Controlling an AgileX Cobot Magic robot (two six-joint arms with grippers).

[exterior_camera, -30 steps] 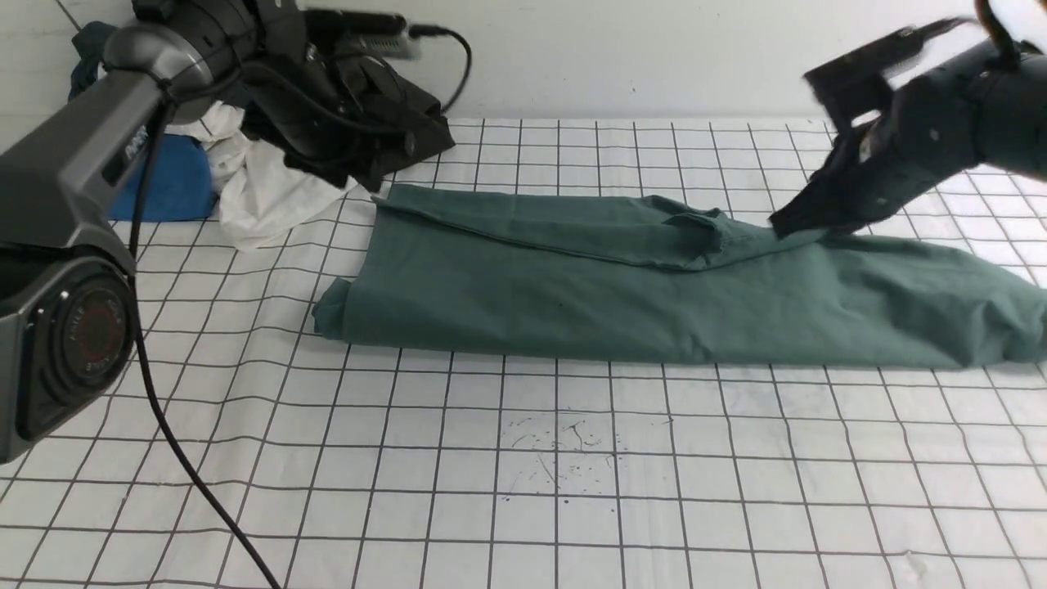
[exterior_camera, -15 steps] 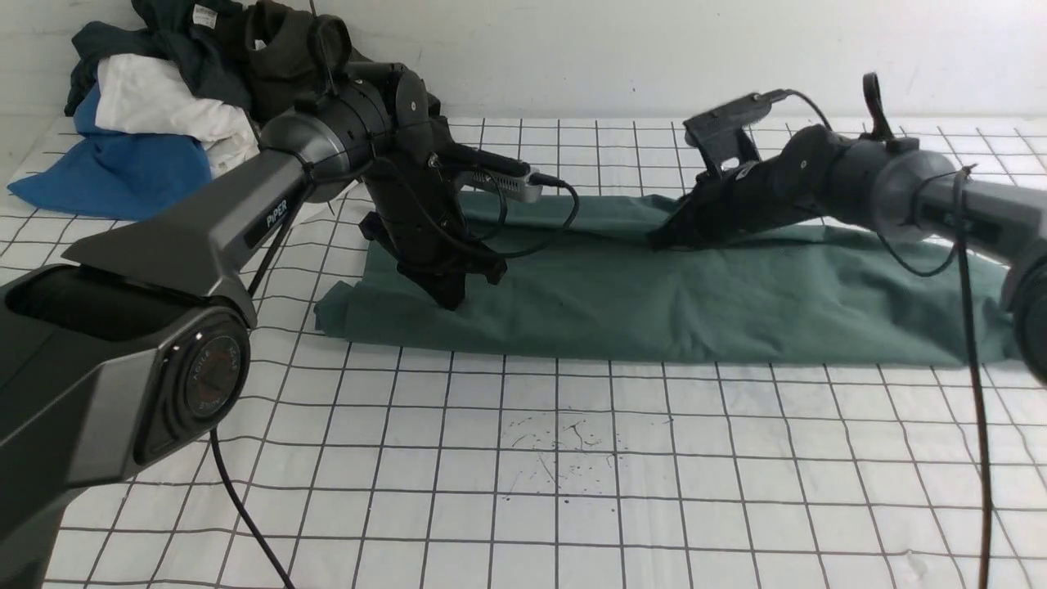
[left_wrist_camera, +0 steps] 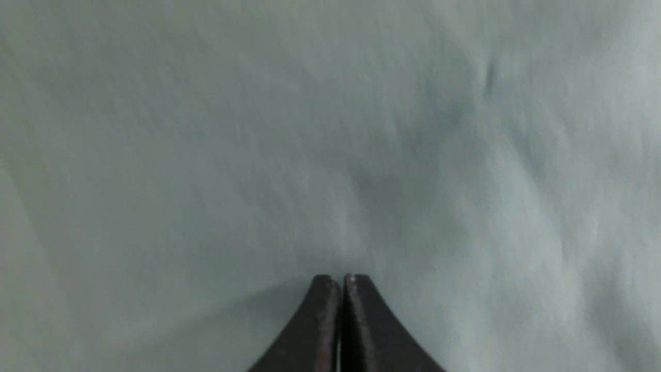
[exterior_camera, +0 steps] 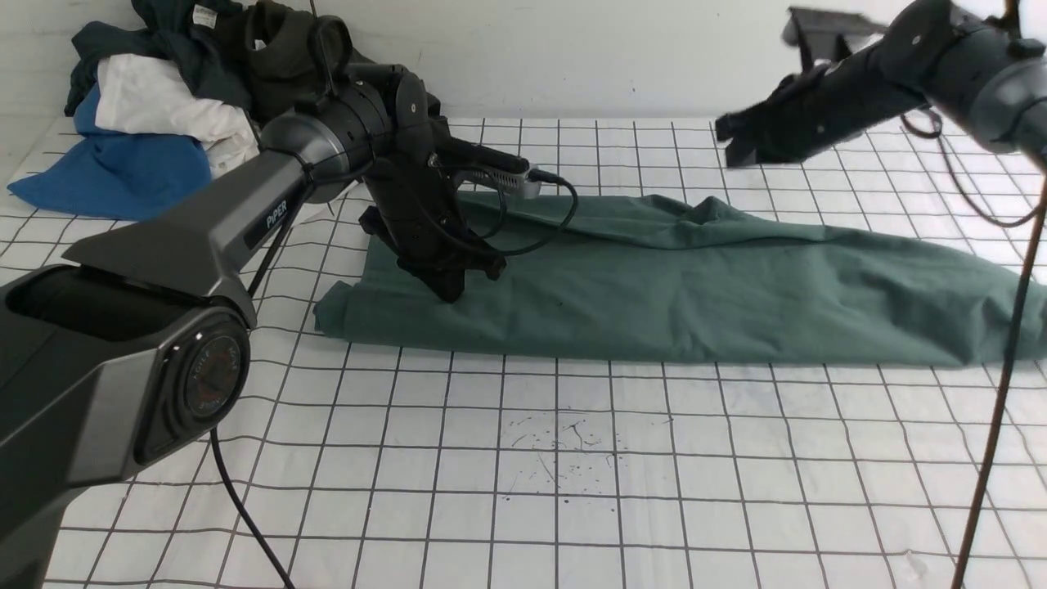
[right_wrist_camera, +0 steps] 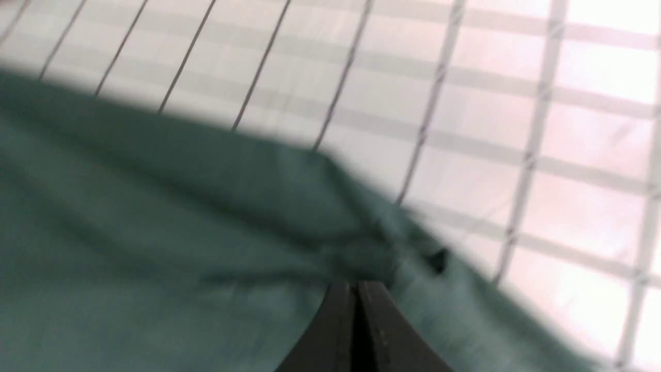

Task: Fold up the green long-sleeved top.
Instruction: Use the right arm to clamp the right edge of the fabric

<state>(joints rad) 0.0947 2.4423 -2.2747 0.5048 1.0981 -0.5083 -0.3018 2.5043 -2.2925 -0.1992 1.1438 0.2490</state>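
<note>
The green long-sleeved top [exterior_camera: 695, 303] lies as a long folded strip across the middle of the gridded table. No sleeves, neck or logo show. My left gripper [exterior_camera: 450, 294] is shut, with its tips pressed down on the top near its left end; in the left wrist view [left_wrist_camera: 341, 279] green cloth [left_wrist_camera: 206, 155] fills everything behind it. My right gripper [exterior_camera: 724, 143] is shut and empty, raised above the table behind the top's right half. The right wrist view [right_wrist_camera: 356, 284] looks down on the top's far edge [right_wrist_camera: 129, 232] from above.
A pile of clothes sits at the back left corner: a blue piece [exterior_camera: 114, 176], a white one [exterior_camera: 164, 106], a dark olive-black one [exterior_camera: 286, 49] and a dark teal one [exterior_camera: 176, 20]. The left arm's cable [exterior_camera: 237, 507] trails over the front left of the table.
My right gripper has lifted off the top's middle and moved up and to the right. My left gripper came down onto the top's left end and has stayed there.
</note>
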